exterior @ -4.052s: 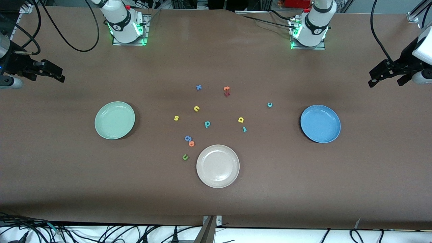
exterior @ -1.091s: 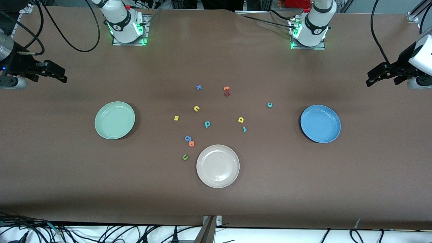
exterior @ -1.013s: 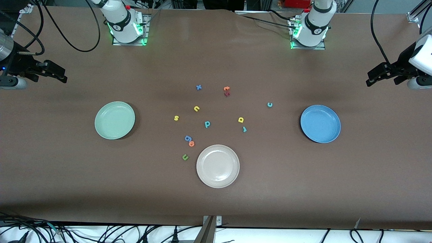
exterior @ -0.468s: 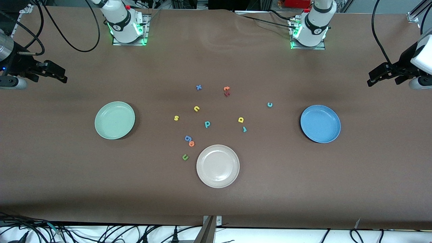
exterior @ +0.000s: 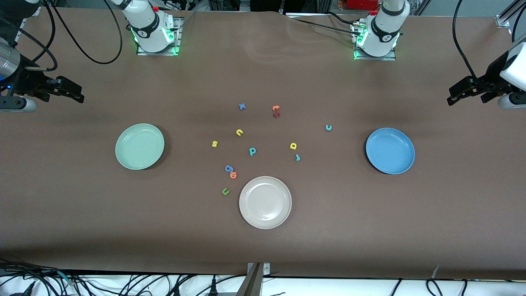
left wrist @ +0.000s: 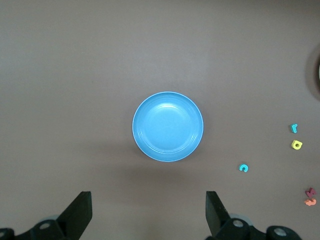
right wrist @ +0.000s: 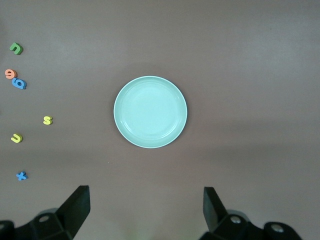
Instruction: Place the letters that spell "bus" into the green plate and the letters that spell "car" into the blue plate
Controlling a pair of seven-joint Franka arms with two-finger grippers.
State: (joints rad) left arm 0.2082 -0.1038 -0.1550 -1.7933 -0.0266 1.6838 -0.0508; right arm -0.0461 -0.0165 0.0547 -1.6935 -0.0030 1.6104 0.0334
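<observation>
The left gripper (exterior: 454,98) hangs high over the table's edge at the left arm's end, jaws spread wide with nothing between them; its wrist view cuts its fingers (left wrist: 80,212) off at the frame's edge, so only their tips show. The right gripper (exterior: 79,95) hangs likewise over the right arm's end, released and empty, fingers (right wrist: 76,206) also cropped. The blue plate (exterior: 390,151) lies bare below the left gripper, the green plate (exterior: 139,146) bare below the right. Between the plates the letters lie scattered on the table (exterior: 370,230): the yellow s (exterior: 214,144), yellow u (exterior: 239,132) and teal b (exterior: 252,151) toward the green plate, the yellow a (exterior: 293,145), small teal r (exterior: 298,157) and teal c (exterior: 328,127) toward the blue one. The cream plate (exterior: 265,202) sits nearest the front camera. An orange letter (exterior: 275,108) touches a dark red piece (exterior: 276,114) whose shape is too small to read.
</observation>
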